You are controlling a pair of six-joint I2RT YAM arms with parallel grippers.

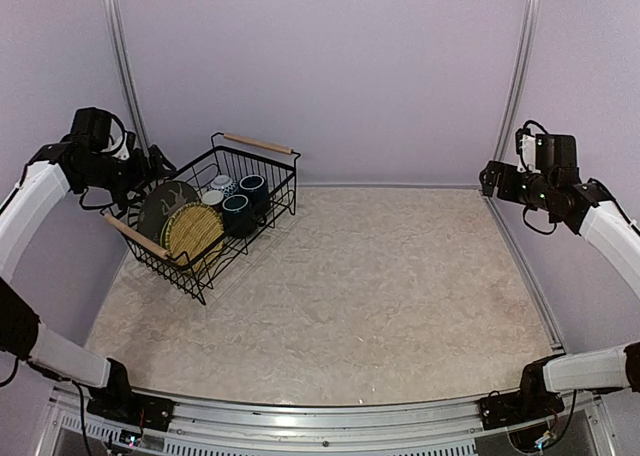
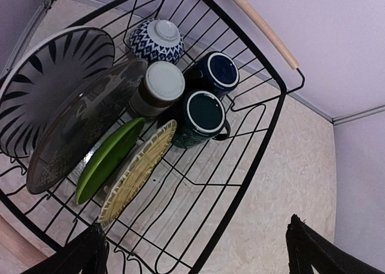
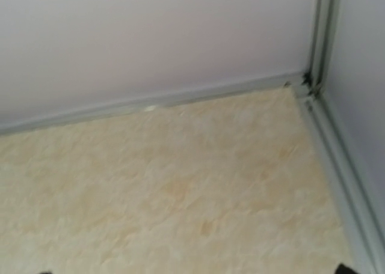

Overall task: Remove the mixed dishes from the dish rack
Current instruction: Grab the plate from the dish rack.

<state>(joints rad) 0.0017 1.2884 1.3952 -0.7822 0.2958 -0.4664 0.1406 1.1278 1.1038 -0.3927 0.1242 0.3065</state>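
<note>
Rack (image 1: 245, 238) sits loaded at the far left of the table (image 1: 400, 276), and we see both arms clear of it. The left gripper (image 1: 156, 164) hangs above the rack's left edge, fingers (image 2: 90, 253) spread wide and holding nothing. Through its wrist camera we look down between them on four plates standing on edge in a row: a striped plate (image 2: 54, 88), a grey plate (image 2: 84, 127), a green plate (image 2: 108, 160) and a straw plate (image 2: 138, 172), the last lying nearest the open fingers. Beside the plates stand a patterned bowl (image 2: 157, 39), bottom up, a cup (image 2: 157, 88), a blue mug (image 2: 218, 70) and a green mug (image 2: 206, 115), the two mugs touching. No dish touches the fingers. The right gripper (image 1: 492, 179) hovers well apart from the rack, over the table near the far right corner, its fingers also wide and empty; only their tips edge into its wrist view.
</note>
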